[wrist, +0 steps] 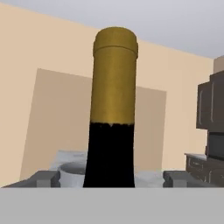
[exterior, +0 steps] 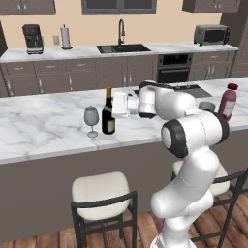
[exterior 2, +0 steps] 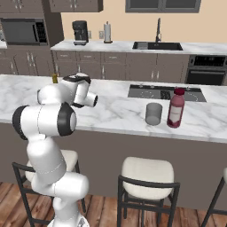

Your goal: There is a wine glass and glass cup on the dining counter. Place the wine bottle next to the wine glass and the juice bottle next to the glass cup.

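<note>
The wine bottle [exterior: 108,116] stood upright on the dining counter [exterior: 43,131], near its front edge, with the wine glass [exterior: 91,118] just to its left, close but apart. That pairing looked as the task wants it. My gripper [exterior: 118,105] reached in level from the right at the height of the bottle's neck. In the hand view the gold-foiled neck rose between my fingertips [wrist: 43,178], which stood wide with a gap on either side, so I gripped nothing. I judged that the bottle rested on its own base and that a straight pull back would clear it without tipping it into the glass.

Well off to the right on the same counter, the juice bottle [exterior 2: 176,107] stood upright with the glass cup [exterior 2: 153,113] just to its left, which also looked as the task wants.

The wine glass and the cup both appeared empty. The wine bottle kept its foil top and the juice bottle its red cap. The dark glass hid how full the wine bottle was.
</note>
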